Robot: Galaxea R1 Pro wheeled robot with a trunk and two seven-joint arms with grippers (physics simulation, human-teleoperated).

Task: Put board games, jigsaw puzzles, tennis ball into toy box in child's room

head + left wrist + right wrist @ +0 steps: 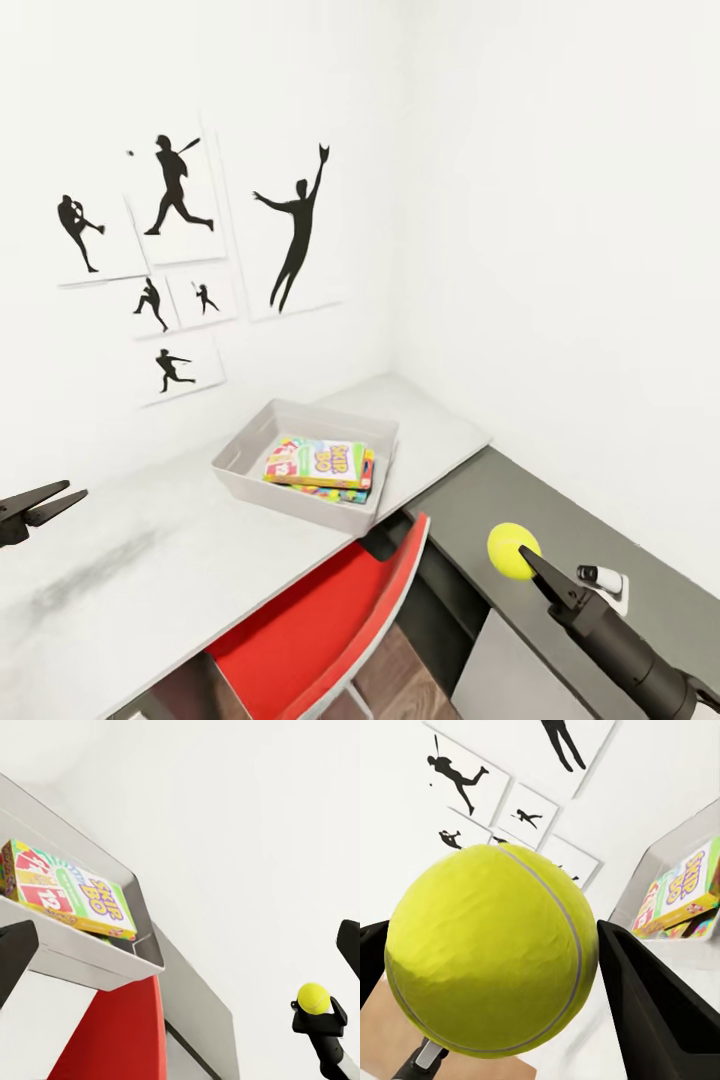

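Observation:
The light-grey toy box (pixel 236 458) stands on the pale table (pixel 140 570) near the corner of the room. Inside it lies a board game (pixel 322 463) with big lettering, on top of a stack with bright puzzle colours (pixel 343 494) along its lower edge. My right gripper (pixel 517 556) is shut on the yellow-green tennis ball (pixel 511 549), held in the air over the dark cabinet, right of the toy box. From the right wrist, the tennis ball (pixel 491 952) sits between both fingers (pixel 660 997). My left gripper (pixel 48 502) hovers open at the table's left end.
A red chair (pixel 330 610) is tucked under the table below the toy box. The dark-grey cabinet (pixel 560 515) runs along the right wall with a small white object (pixel 600 578) on it. Black athlete silhouettes (pixel 175 185) hang on the wall behind the table.

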